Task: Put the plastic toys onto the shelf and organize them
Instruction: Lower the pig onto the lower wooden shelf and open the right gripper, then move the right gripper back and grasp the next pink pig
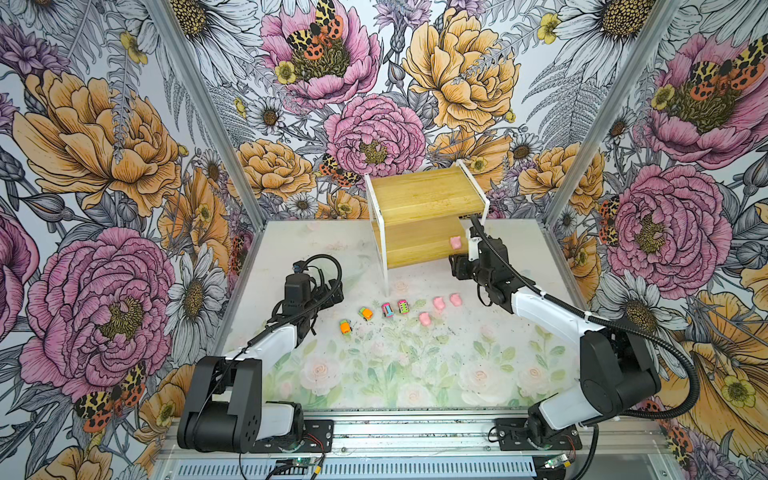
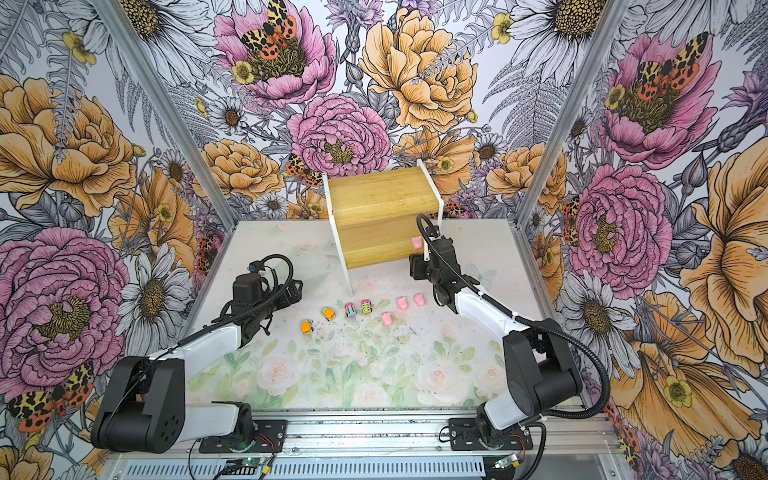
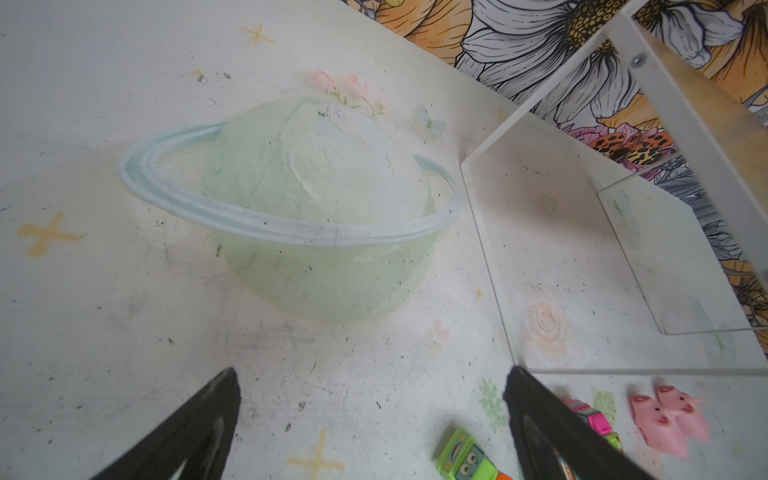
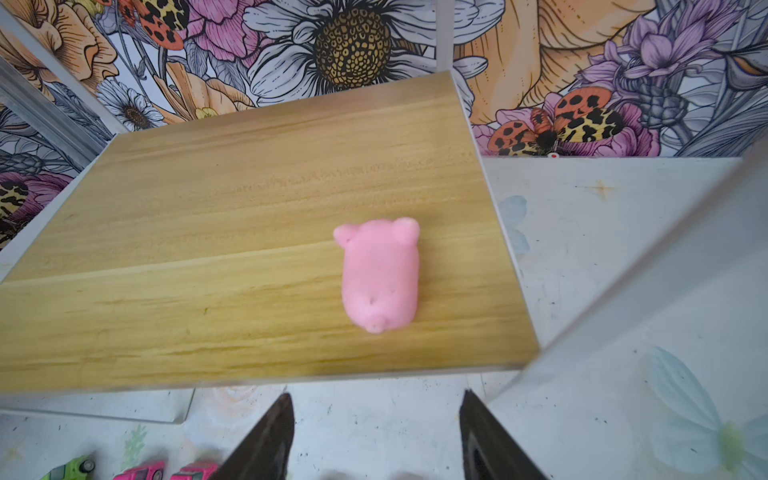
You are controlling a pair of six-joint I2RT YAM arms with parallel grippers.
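Right end effector [image 4: 377, 394] gapes empty, apart from pig [image 4: 379, 276] on shelf [image 4: 187, 299].

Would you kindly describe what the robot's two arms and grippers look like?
The left arm and right arm have white link shells with black joint housings; a black corrugated cable runs along each. The left gripper and right gripper have black, tapering fingers.

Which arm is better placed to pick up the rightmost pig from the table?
Right, probably. The right gripper is open and empty before the shelf, and that pig lies close beside its arm. The left gripper hangs farther away.
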